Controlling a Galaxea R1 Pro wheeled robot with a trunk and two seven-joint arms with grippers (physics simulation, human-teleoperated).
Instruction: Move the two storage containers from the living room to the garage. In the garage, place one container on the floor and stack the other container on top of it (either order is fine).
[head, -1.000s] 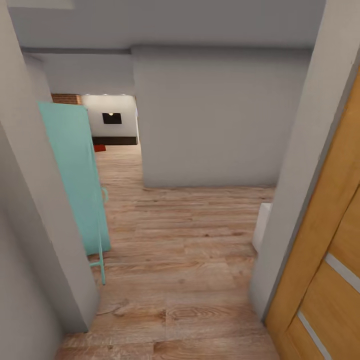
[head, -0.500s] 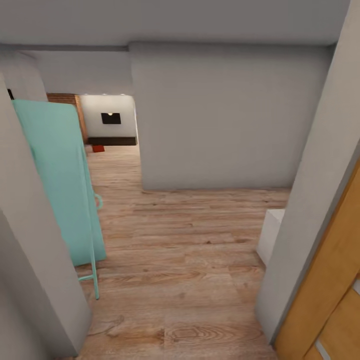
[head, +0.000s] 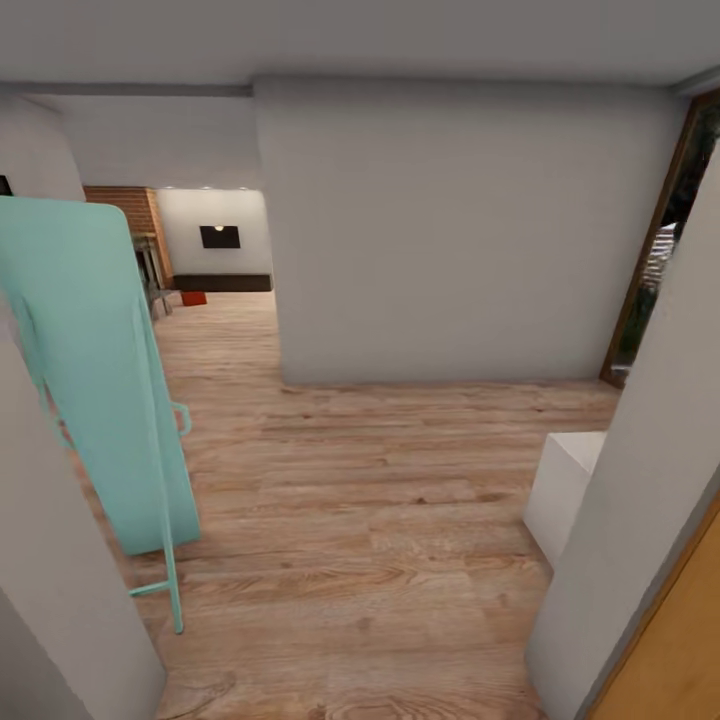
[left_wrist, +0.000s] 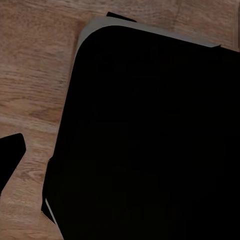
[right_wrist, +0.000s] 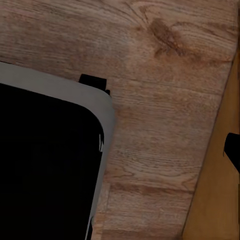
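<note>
A red-orange container (head: 194, 298) sits far down the wood floor (head: 380, 500), contents unreadable; either claw's state cannot be told.

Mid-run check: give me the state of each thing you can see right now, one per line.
storage container: on the wood-plank floor far down the hallway, small red shape, details too small to tell.
teal board: upright, leaning by the left wall, legs on the floor.
wooden door: open, at the right edge.
wall TV: dark, mounted on the far wall.
white block: resting on the floor beside the right wall.
</note>
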